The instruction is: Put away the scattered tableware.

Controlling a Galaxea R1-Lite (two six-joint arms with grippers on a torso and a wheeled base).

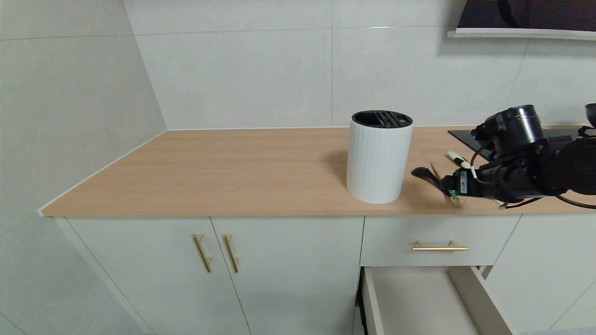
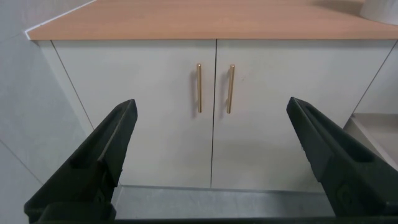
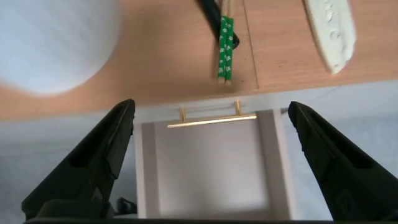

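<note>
Lowest and nearest: open drawer (image 1: 409,298), pulled out under a closed drawer front with a gold handle (image 1: 440,247). Left gripper (image 2: 211,106) sits low, facing the two cabinet doors (image 2: 155,112); fingers spread wide, nothing between them. Right gripper (image 3: 211,115) hangs over the front edge of the table (image 1: 233,167), above the open drawer; fingers wide apart, holding nothing. On the table near that edge: a pair of chopsticks (image 3: 225,50), green-patterned ends toward the front, lying flat. A black utensil (image 1: 423,173) lies just beside them, on the side toward the holder; contact between the two cannot be told. A white utensil (image 1: 458,160) lies farther back and to the right, apart from the chopsticks. The white ribbed utensil holder (image 1: 379,160), black slotted top, stands upright left of all three. Behind, at the right rear of the table: a flat black cooktop (image 1: 465,136).
</note>
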